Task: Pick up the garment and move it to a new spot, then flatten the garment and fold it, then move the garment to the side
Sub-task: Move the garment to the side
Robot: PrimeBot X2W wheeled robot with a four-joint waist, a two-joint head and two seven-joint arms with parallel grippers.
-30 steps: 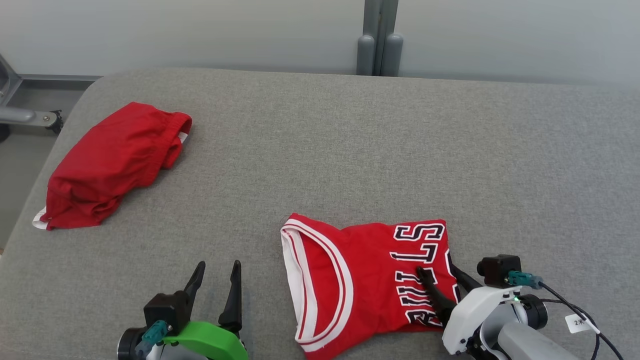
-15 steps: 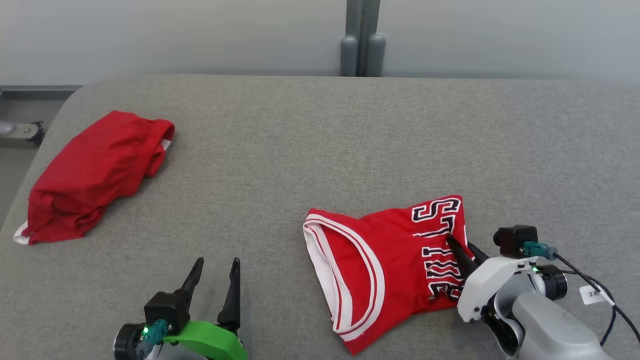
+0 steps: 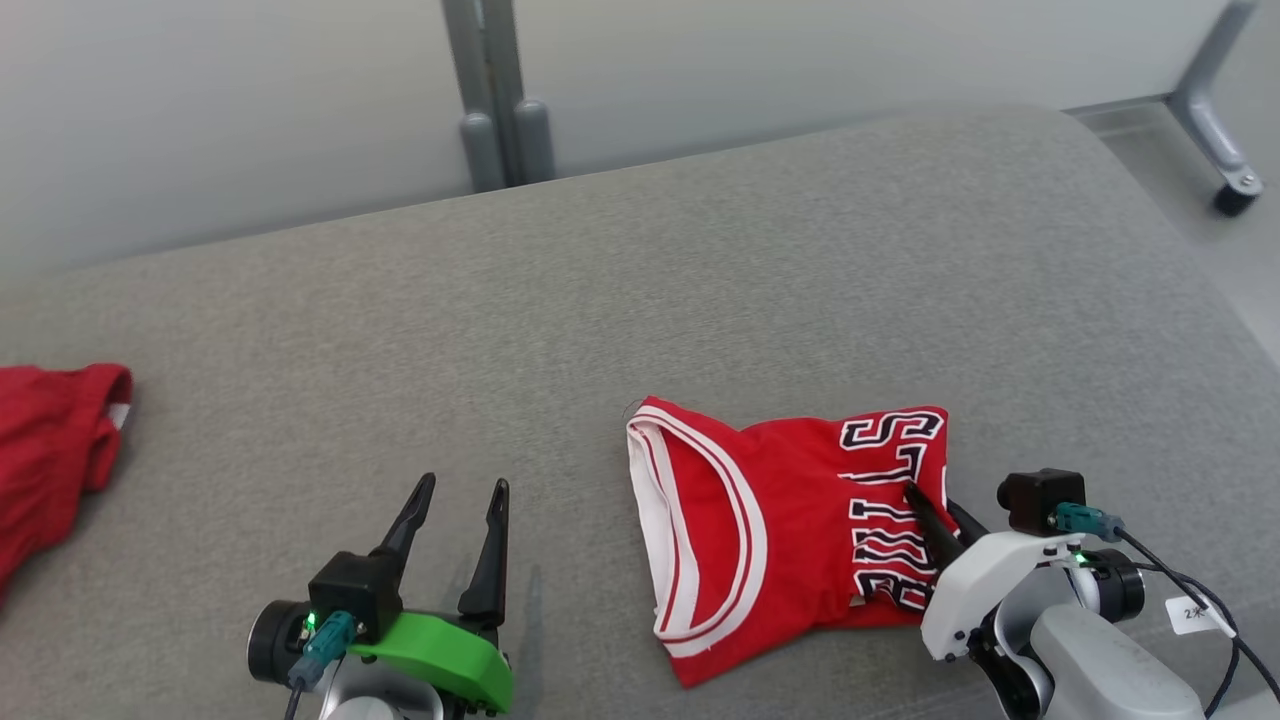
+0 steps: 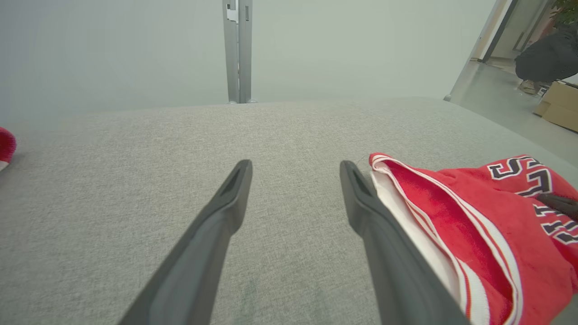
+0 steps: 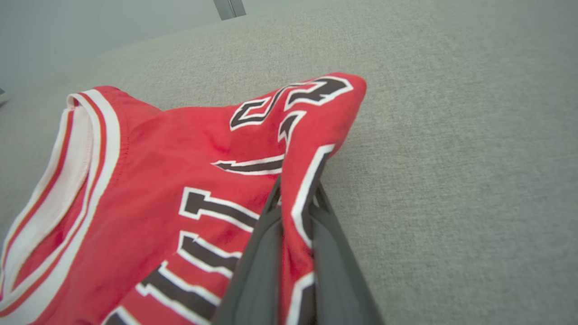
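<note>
The red knit jersey (image 3: 790, 520) lies folded on the grey woven tabletop (image 3: 700, 280), its long axis running left to right. Its curved white-striped opening faces the left gripper (image 3: 464, 483), whose jaws stand apart just beside it. The end with the black, white-edged lettering points right, where the right gripper (image 3: 930, 497) has its jaws clamped on a raised fold. Another red garment (image 3: 50, 450) lies far left.

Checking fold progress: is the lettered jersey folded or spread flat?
Folded: jersey lies doubled and compact, lettered edge pinched in the right claw.
</note>
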